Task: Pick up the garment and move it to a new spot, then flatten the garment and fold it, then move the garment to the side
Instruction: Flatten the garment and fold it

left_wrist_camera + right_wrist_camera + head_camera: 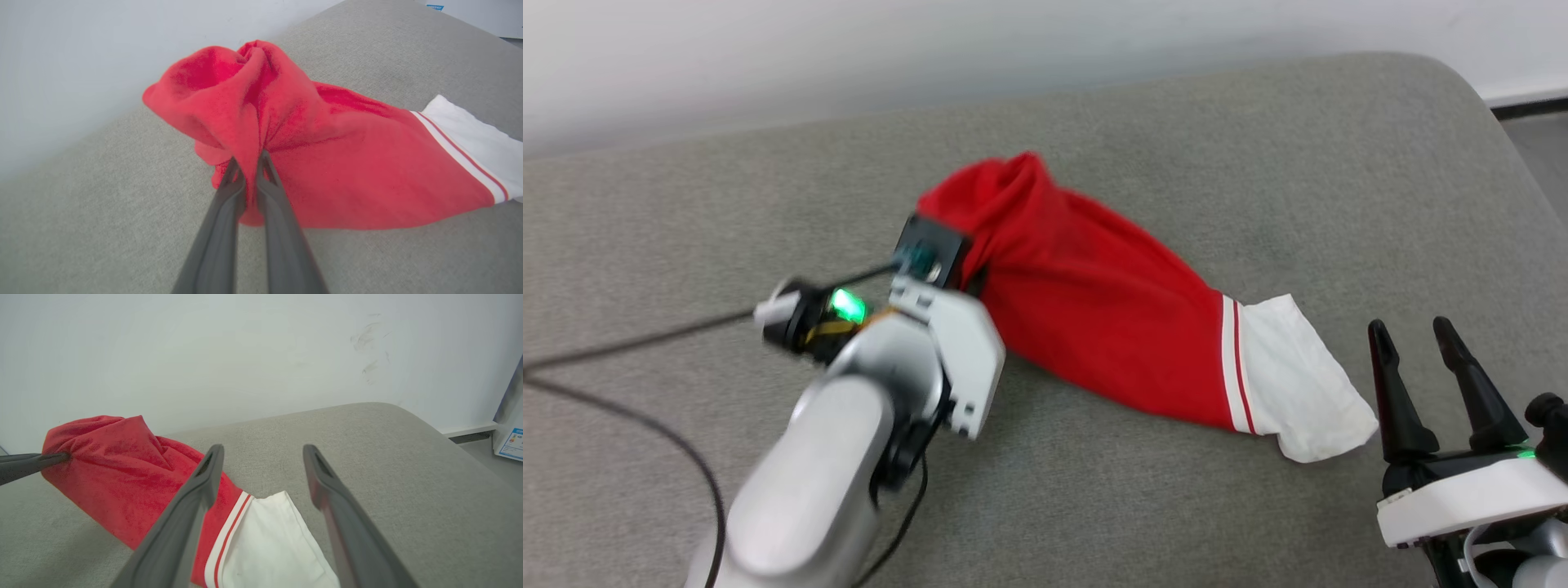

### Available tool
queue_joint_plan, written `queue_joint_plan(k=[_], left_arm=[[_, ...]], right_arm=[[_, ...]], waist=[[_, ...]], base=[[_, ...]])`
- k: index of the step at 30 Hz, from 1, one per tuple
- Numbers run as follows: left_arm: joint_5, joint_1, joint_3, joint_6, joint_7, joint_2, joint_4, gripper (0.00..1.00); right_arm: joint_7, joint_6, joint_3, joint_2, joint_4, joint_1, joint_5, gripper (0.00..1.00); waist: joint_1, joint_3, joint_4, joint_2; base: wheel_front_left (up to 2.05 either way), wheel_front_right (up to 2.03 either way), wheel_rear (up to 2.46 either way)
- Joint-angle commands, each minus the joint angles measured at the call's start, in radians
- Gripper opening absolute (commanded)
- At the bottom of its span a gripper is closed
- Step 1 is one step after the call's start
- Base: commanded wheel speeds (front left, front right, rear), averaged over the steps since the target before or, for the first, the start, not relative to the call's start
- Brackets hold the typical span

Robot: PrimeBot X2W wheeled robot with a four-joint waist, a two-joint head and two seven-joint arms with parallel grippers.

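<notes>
I take this for the first step, picking the thing up. My left gripper (249,157) has its two long dark fingers pressed together on a bunched fold of the bright red sleeveless jersey with a white end and white-and-red striped trim (1094,310). The garment lies across the middle of the grey upholstered cushion (1258,163). Its red end is gathered into a peak at my left fingers, and its white end trails on the cushion just beside my right gripper (1410,327). That gripper's fingers stand wide apart, holding nothing.

Next, I judge, I need to raise the pinched fold until the cloth clears the cushion and carry it to another spot. The hold is on one gathered fold, so the cloth may slip, and the white end may drag along the cushion.

Counted: one garment, two grippers with two fingers each, one cushion and one thin black cable (629,339) beside my left arm.
</notes>
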Motion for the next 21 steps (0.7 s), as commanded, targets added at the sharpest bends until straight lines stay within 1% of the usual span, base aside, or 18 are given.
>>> queue_joint_plan(k=[1,4,7,8,9,11,13,14,15,16,18,21], left_arm=[[-0.02,0.099,0.019,0.035,-0.008,0.022,-0.064,0.0],[-0.057,0.268,0.057,0.102,0.0,0.055,-0.142,0.0],[-0.106,0.436,0.081,0.153,0.015,0.066,-0.177,0.0],[-0.132,0.489,0.086,0.164,0.021,0.06,-0.182,0.0],[-0.132,0.489,0.086,0.164,0.021,0.06,-0.182,0.0],[-0.165,0.574,0.092,0.183,0.027,0.052,-0.179,0.0],[-0.202,0.641,0.093,0.191,0.025,0.029,-0.169,0.0],[-0.211,0.661,0.091,0.193,0.02,0.023,-0.162,0.13],[-0.226,0.677,0.091,0.193,0.017,0.012,-0.157,0.78],[-0.236,0.687,0.088,0.187,0.011,0.001,-0.154,1.0],[-0.231,0.679,0.099,0.19,-0.021,-0.005,-0.159,1.0],[-0.207,0.651,0.111,0.198,-0.073,0.001,-0.177,1.0]], right_arm=[[0.01,0.0,-0.006,0.006,-0.012,0.015,-0.006,1.0],[0.022,0.0,-0.011,0.01,-0.023,0.028,-0.009,1.0],[0.033,0.0,-0.02,0.012,-0.033,0.044,-0.011,1.0],[0.034,0.0,-0.02,0.013,-0.037,0.048,-0.011,1.0],[0.034,0.0,-0.02,0.013,-0.037,0.048,-0.011,1.0],[0.041,0.0,-0.023,0.013,-0.043,0.054,-0.014,1.0],[0.047,0.0,-0.023,0.014,-0.052,0.054,-0.011,1.0],[0.048,0.0,-0.027,0.014,-0.057,0.056,-0.014,1.0],[0.051,0.0,-0.028,0.014,-0.061,0.059,-0.016,1.0],[0.055,0.0,-0.027,0.015,-0.066,0.061,-0.018,1.0],[0.062,0.0,-0.025,0.014,-0.075,0.067,-0.02,1.0],[0.076,0.0,-0.021,0.015,-0.083,0.08,-0.027,1.0]], waist=[[-0.0001,-0.033,0.034,0.0],[-0.0001,-0.051,0.053,0.0],[-0.0001,-0.066,0.074,0.0],[-0.0001,-0.069,0.079,0.0],[-0.0001,-0.069,0.079,0.0],[-0.0001,-0.075,0.088,0.0],[-0.0001,-0.08,0.096,0.0],[-0.0001,-0.082,0.101,0.0],[-0.0001,-0.086,0.106,0.0],[-0.0001,-0.09,0.111,0.0],[-0.0001,-0.101,0.117,0.0],[-0.0001,-0.127,0.124,0.0]], base=[[0.0,0.0,0.0],[0.0,0.0,0.0],[0.0,0.0,0.0],[0.0,0.0,0.0],[0.0,0.0,0.0],[0.0,0.0,0.0],[0.0,0.0,0.0],[0.0,0.0,0.0],[0.0,0.0,0.0],[0.0,0.0,0.0],[0.0,0.0,0.0],[0.0,0.0,0.0]])
